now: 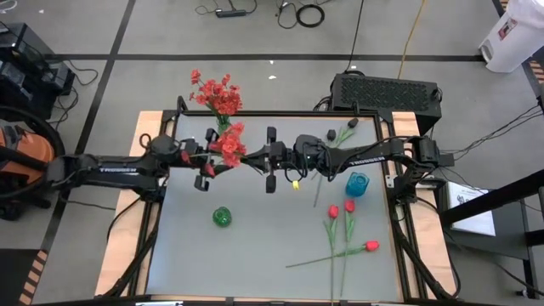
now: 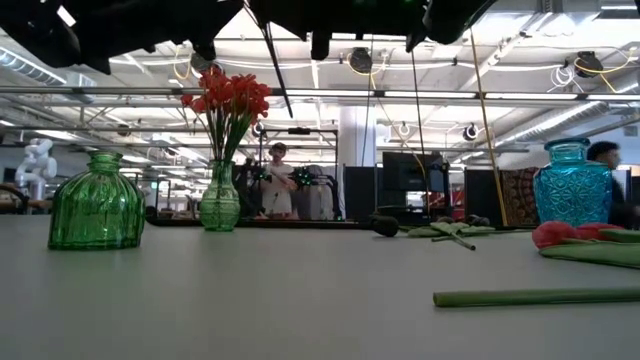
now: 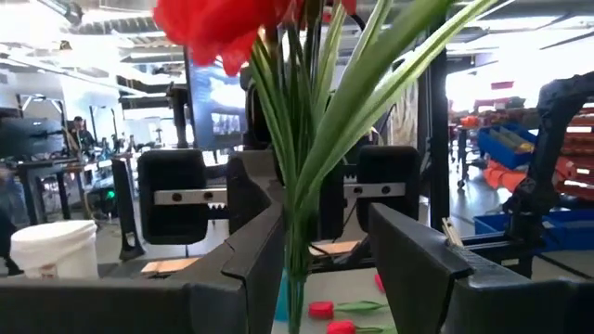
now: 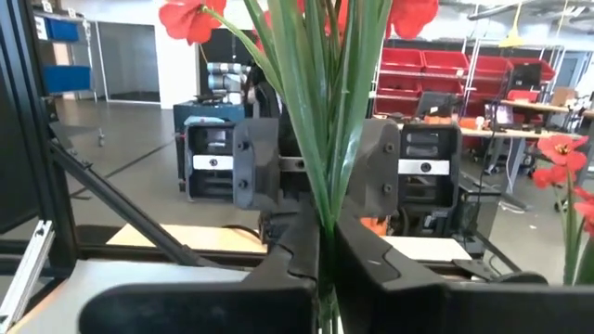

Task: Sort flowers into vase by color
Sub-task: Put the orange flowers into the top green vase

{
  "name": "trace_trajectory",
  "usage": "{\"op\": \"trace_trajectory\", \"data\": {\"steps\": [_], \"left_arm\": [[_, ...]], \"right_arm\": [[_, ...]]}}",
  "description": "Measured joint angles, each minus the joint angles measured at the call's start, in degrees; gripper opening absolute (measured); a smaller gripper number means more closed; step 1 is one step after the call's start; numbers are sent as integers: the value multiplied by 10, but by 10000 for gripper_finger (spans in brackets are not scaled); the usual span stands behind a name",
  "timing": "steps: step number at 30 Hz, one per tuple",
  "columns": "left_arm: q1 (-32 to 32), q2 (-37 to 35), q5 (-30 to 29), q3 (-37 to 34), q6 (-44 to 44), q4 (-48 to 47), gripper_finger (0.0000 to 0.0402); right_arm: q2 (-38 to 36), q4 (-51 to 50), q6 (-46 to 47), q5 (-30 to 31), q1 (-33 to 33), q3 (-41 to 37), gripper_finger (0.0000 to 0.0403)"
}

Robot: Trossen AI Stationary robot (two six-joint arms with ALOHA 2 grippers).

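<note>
I am pinching the green stems of a red spray (image 4: 320,121) in my right jaws (image 4: 325,243), clamped tight above the bench (image 1: 255,246). My left jaws (image 3: 325,255) are standing partly apart around the same stems, facing the right ones. Red tulips (image 1: 348,229) are lying near the blue vase (image 1: 357,184).

Lighting: ceiling strip lights (image 2: 560,25) are shining evenly from above in the low view; the table (image 1: 255,246) is showing almost no shadow. Glare: daylight is washing out the upper right of the left wrist view. Focus: near red blossoms (image 3: 218,23) and stems (image 4: 320,121) are blurring.
</note>
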Motion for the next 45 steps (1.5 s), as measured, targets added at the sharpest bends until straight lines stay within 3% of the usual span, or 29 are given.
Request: {"op": "trace_trajectory", "data": {"steps": [10, 22, 26, 34, 45], "left_arm": [[-19, 63, -34, 22, 17, 80, 164], [-20, 118, -36, 55, 16, 81, 160], [-20, 116, -36, 55, 16, 83, 127], [-21, 114, -36, 55, 25, 83, 15], [-21, 111, -35, 55, 30, 79, 14]], "right_arm": [[0, -7, 12, -1, 6, 0, 6], [0, -25, 14, -1, 9, 0, 13], [0, -34, 14, -1, 9, 0, 27], [0, -43, 12, 1, 9, 0, 55], [-6, -64, -8, 5, 16, 0, 85]]}}
